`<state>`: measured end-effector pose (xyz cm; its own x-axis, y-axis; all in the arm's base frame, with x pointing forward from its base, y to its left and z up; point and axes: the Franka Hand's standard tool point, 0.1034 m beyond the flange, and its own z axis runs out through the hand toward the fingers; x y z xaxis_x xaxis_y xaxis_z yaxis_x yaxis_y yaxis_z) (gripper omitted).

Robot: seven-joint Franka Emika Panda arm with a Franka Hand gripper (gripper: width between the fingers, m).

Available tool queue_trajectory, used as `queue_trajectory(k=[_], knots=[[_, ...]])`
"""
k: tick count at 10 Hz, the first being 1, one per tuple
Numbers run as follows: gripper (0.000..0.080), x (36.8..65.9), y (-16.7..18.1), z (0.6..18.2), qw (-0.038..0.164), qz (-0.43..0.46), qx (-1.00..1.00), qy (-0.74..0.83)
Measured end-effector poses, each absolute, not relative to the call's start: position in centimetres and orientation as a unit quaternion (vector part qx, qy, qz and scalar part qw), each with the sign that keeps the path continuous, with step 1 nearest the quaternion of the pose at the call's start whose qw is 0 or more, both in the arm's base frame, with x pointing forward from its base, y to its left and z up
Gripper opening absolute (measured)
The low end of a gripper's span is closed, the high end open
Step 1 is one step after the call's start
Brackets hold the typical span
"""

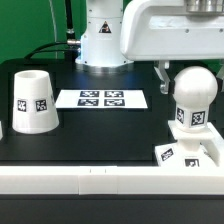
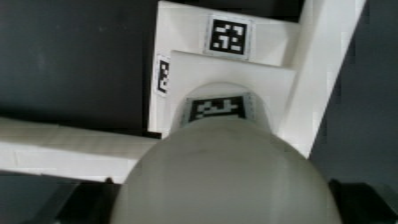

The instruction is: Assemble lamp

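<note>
Hand (image 1: 187, 66) spread wide, gripping smooth round-headed bulb (image 1: 193, 92) | I see it upright on square stepped base (image 1: 186, 150), exterior view's right of matte black bench (image 1: 120, 125) | tapered shade (image 1: 35, 100) well apart, left.

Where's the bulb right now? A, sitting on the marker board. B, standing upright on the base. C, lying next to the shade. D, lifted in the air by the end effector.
B: the bulb stands upright on the base at the exterior view's right, well apart from the shade and the marker board.
</note>
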<state>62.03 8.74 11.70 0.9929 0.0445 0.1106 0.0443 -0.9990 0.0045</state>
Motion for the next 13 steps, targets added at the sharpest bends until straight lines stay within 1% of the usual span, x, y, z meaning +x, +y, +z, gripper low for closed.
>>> queue_trajectory(k=[3, 5, 7, 10, 13], knots=[[0.0577, 62.12, 8.58, 11.69, -0.012, 0.057, 0.991, -0.116], [0.0577, 61.96, 8.65, 11.68, -0.015, 0.049, 0.981, -0.186], [0.0577, 61.84, 8.73, 11.66, -0.022, 0.041, 0.961, -0.273], [0.0577, 61.80, 8.78, 11.68, -0.043, 0.029, 0.913, -0.405], [0.0577, 61.85, 8.85, 11.73, -0.062, 0.014, 0.862, -0.503]])
